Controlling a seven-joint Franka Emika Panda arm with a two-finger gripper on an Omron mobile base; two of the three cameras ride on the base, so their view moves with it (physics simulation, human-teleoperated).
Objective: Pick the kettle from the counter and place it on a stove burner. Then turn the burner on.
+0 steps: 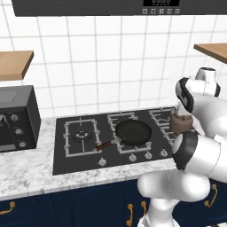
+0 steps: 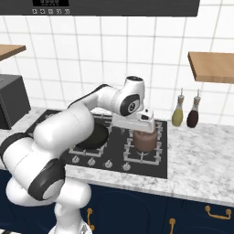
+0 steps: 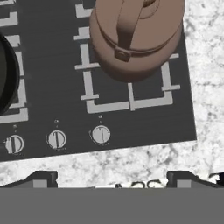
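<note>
Kettle (image 3: 136, 37) sits on the burner grate (image 3: 131, 89) just below my pincer (image 2: 142, 119), whose fingers are spread wide and touch nothing. Round knobs (image 3: 100, 134) lie along the cooktop's near edge; beyond, a frying pan (image 1: 133, 132).

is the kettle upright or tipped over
Upright. The kettle stands on the burner grate at the cooktop's right end, with its handle and lid on top in the hand view.
</note>
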